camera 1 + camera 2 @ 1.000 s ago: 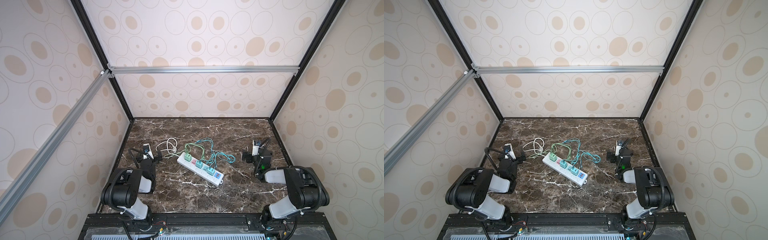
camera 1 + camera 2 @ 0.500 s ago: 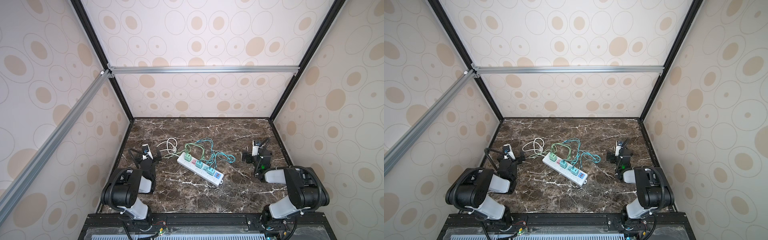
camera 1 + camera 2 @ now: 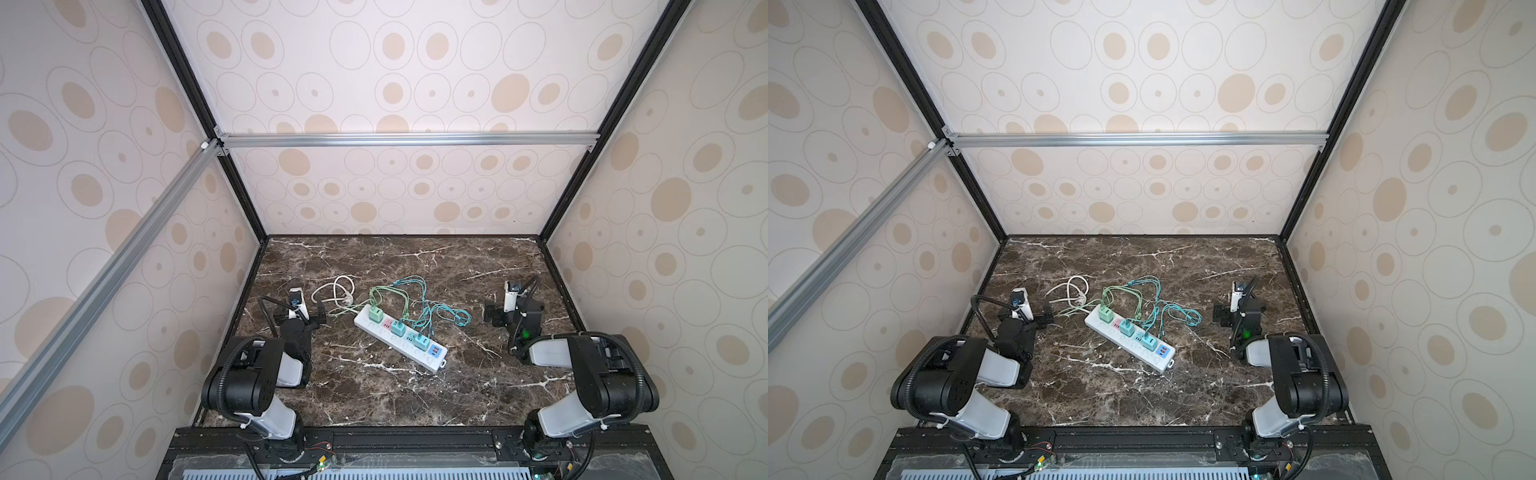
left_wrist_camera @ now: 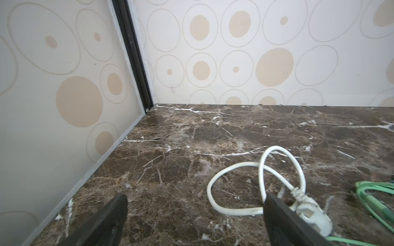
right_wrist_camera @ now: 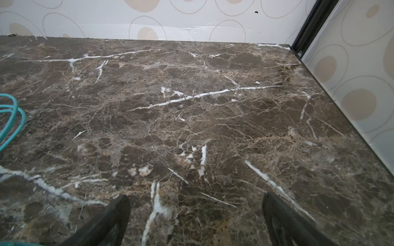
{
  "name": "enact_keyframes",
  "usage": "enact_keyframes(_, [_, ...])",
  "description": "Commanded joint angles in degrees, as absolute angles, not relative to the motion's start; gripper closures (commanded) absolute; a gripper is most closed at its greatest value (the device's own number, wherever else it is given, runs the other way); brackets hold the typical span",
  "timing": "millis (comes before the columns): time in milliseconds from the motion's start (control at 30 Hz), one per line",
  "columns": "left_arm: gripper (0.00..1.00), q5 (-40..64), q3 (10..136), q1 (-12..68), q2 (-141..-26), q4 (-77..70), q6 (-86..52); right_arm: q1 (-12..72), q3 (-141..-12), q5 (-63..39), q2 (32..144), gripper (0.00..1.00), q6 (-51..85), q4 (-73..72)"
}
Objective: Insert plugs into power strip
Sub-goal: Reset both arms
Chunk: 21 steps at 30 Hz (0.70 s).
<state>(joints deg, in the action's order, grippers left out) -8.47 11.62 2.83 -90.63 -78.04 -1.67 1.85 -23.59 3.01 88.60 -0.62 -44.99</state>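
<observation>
Three plugs (image 3: 397,328) seated in strip (image 3: 430,362) mid-table, so task judged complete; left gripper (image 4: 195,200) and right gripper (image 5: 196,200) both gape empty, well apart from strip; any retreat should clear white cord (image 4: 238,212).

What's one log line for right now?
plugs: all three in power strip | left end effector: open, empty | right end effector: open, empty | task: looks done

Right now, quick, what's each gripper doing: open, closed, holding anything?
Left gripper: open, holding nothing.
Right gripper: open, holding nothing.
</observation>
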Motion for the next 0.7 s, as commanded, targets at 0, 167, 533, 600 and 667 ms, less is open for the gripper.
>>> enact_keyframes(0, [0.01, -6.8, 12.8, 2.4, -90.5, -77.8, -0.3, 1.9, -24.3, 2.9, 88.1, 0.0, -0.7, -45.2])
enact_keyframes(167, [0.01, -6.9, 12.7, 2.5, -90.4, -78.1, -0.2, 1.9, -24.3, 2.9, 88.0, 0.0, -0.7, -45.1])
enact_keyframes(533, [0.01, -6.4, 13.6, 2.4, -90.8, -76.7, -0.4, 1.9, -24.3, 2.9, 88.0, 0.0, -0.7, -45.0])
enact_keyframes(600, [0.01, -6.1, 13.5, 2.0, -90.6, -76.6, -0.6, 1.9, -24.3, 2.9, 88.0, 0.0, -0.7, -45.1])
enact_keyframes(667, [0.01, -6.1, 13.3, 2.1, -90.5, -77.0, -0.5, 1.9, -24.3, 2.9, 88.0, 0.0, -0.6, -45.1])
